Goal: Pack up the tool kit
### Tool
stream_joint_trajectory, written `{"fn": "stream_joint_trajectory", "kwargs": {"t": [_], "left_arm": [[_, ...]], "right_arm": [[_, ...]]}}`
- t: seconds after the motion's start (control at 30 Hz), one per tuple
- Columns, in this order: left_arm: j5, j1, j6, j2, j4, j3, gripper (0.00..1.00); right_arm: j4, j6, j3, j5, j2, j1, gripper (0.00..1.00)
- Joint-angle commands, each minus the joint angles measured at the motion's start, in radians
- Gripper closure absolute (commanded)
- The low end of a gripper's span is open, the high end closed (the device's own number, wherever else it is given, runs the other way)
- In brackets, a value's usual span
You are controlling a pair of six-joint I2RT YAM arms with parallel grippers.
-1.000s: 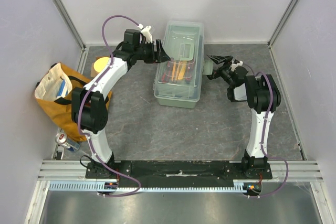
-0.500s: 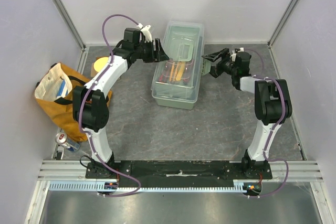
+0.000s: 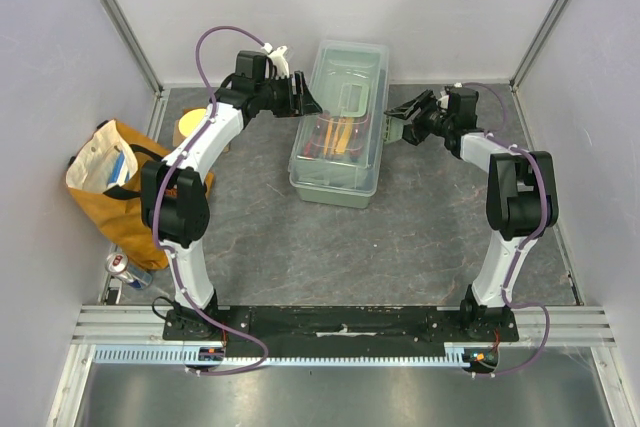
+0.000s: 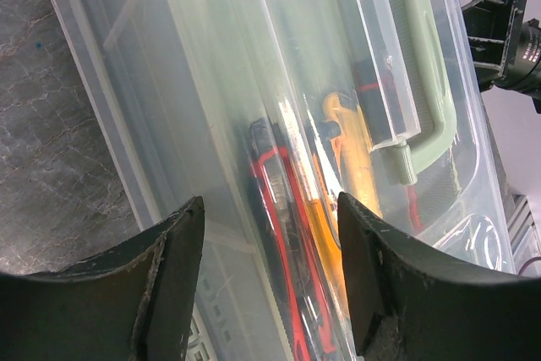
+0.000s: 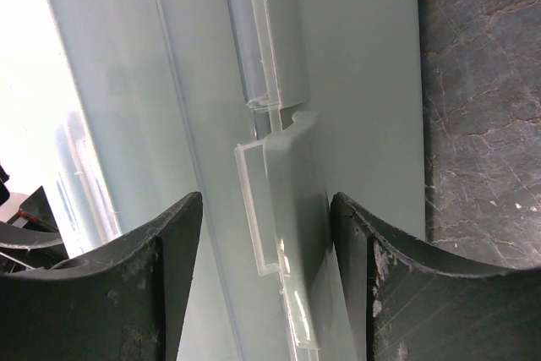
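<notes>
The sage-green tool kit box [image 3: 340, 172] lies lengthwise at mid-table with its translucent lid down. Red- and orange-handled tools [image 4: 292, 209] show through the lid [image 4: 169, 82], beside the green carry handle [image 4: 423, 57]. My left gripper [image 3: 308, 104] hovers at the box's left rim, open, its jaws [image 4: 270, 272] spread over the lid with nothing between them. My right gripper [image 3: 393, 127] is at the box's right wall [image 5: 363, 57]. It is open and straddles the side latch [image 5: 292, 209], with the right finger [image 5: 380, 293] against the latch and a gap at the left finger.
A yellow-orange cloth bag [image 3: 110, 192] slumps at the left wall, a yellow tape roll [image 3: 190, 125] behind it and a small can [image 3: 122, 267] in front of it. Grey walls close in on three sides. The arm bases stand at the near edge.
My right gripper stayed at the box's right-side latch, its jaws narrowing. The left gripper stayed at the left rim and closed slightly.
</notes>
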Motion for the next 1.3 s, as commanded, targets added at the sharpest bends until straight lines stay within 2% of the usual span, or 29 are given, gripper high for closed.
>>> {"fn": "stream_joint_trajectory", "kwargs": {"t": [0.0, 0.2, 0.33, 0.7, 0.87, 1.07, 1.27], "left_arm": [[0.004, -0.034, 0.061, 0.097, -0.085, -0.028, 0.37], [0.002, -0.046, 0.06, 0.114, -0.087, -0.027, 0.37], [0.002, -0.047, 0.058, 0.126, -0.094, -0.022, 0.37], [-0.016, -0.058, 0.054, 0.135, -0.113, -0.039, 0.37], [-0.016, -0.061, 0.046, 0.143, -0.114, -0.039, 0.38], [-0.015, -0.063, 0.042, 0.146, -0.114, -0.039, 0.39], [-0.008, -0.064, 0.035, 0.149, -0.114, -0.037, 0.39]], "right_arm": [[-0.037, -0.039, 0.049, -0.112, -0.043, 0.061, 0.3], [-0.073, -0.045, 0.054, -0.106, -0.063, 0.067, 0.44], [-0.112, -0.069, 0.074, -0.107, -0.057, 0.076, 0.49], [-0.115, -0.105, 0.094, -0.121, -0.109, 0.098, 0.4], [-0.106, -0.093, 0.077, -0.138, -0.101, 0.106, 0.48], [-0.107, -0.089, 0.055, -0.137, -0.104, 0.115, 0.53], [-0.185, -0.143, 0.052, -0.115, -0.081, 0.118, 0.62]]}}
